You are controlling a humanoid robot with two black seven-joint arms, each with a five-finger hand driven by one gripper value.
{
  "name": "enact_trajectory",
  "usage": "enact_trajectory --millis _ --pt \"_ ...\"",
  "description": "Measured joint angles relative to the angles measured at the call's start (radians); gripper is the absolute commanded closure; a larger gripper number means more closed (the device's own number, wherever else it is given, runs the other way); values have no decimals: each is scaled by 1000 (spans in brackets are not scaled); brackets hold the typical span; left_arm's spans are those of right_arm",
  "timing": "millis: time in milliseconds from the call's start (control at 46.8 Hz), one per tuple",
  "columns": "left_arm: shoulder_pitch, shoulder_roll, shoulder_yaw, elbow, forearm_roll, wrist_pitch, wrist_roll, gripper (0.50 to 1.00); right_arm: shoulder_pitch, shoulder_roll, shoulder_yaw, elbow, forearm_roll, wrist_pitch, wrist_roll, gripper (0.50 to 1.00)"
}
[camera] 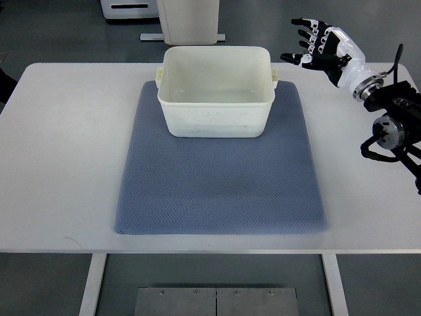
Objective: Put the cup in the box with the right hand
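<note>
You're looking down on a white table (59,164) with pale metal legs over a grey floor (52,29), a blue-grey textured mat (220,184) spread across its middle and a white cabinet-like unit (187,20) standing beyond the far edge. The white plastic box (216,92) with small side handles sits on the far part of the mat, and you can see only its bare inside; no cup shows anywhere in view. Your right hand (319,47) hangs to the right of the box, apart from it, fingers (304,33) spread and grasping nothing.
</note>
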Motion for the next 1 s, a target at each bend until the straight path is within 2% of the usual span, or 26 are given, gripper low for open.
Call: enact_trajectory --millis 428,1005 --pt "0 0 0 0 0 0 0 500 -201 19 222 9 87 31 -12 500" --pt "0 0 0 0 0 0 0 500 -289 39 224 9 101 51 -6 500"
